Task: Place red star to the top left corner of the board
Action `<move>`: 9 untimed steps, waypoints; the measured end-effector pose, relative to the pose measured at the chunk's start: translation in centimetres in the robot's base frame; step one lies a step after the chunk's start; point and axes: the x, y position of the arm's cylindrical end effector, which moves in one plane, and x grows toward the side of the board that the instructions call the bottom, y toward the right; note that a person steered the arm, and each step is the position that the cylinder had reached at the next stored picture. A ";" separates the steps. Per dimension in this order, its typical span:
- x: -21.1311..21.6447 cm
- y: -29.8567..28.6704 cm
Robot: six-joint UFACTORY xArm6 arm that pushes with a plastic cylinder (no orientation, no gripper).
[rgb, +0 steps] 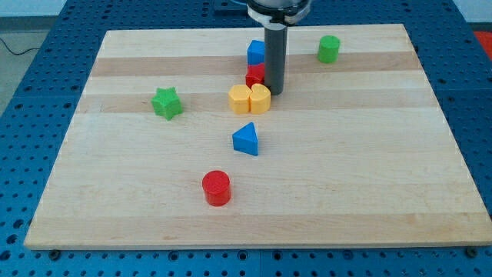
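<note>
The red star lies near the top middle of the wooden board, partly hidden behind two yellow blocks in front of it. A blue block sits just above it. My tip rests on the board right beside the red star, on its right, and touches or nearly touches the right yellow block. The rod rises out of the view's top.
A green star lies at the left middle. A green cylinder stands at the top right. A blue triangular block lies below the yellow blocks. A red cylinder stands lower down, toward the view's bottom.
</note>
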 end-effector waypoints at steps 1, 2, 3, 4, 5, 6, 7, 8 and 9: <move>-1.0 1.9; -2.3 0.0; -2.6 -3.9; -2.9 -6.3; -2.9 -4.3; -2.9 -2.4; -2.8 -3.7; -1.3 -4.9; -0.8 -6.3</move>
